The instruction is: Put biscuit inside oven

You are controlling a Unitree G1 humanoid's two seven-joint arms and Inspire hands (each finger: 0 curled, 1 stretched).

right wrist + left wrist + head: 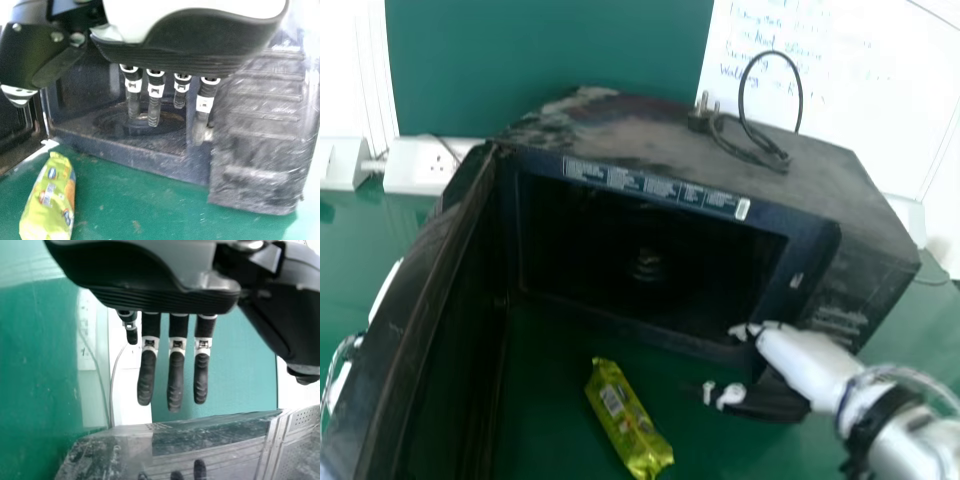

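- Right hand: positioned in front of the oven, by the right part of its opening. Its fingers are extended and spaced apart, with the thumb well clear of them. Nothing is held. Whether a fingertip touches the oven's front frame cannot be determined.
- Left hand: at the head view's left edge, beyond the open door and largely hidden by it. The left wrist view records straight fingers with gaps between them, the thumb apart, and nothing in the grasp. The fingertips are mirrored in a dusty, glossy surface; contact with it is not evident.
- Biscuit packet: yellow-green wrapper, lying on the green worktop, outside the oven. It rests in front of the opening, between the door and the right hand, apart from both.
- Oven: dark casing, dusty top, door standing open on the left side. The interior holds a round turntable.
- Cable: looped on the oven's top, its plug beside it.
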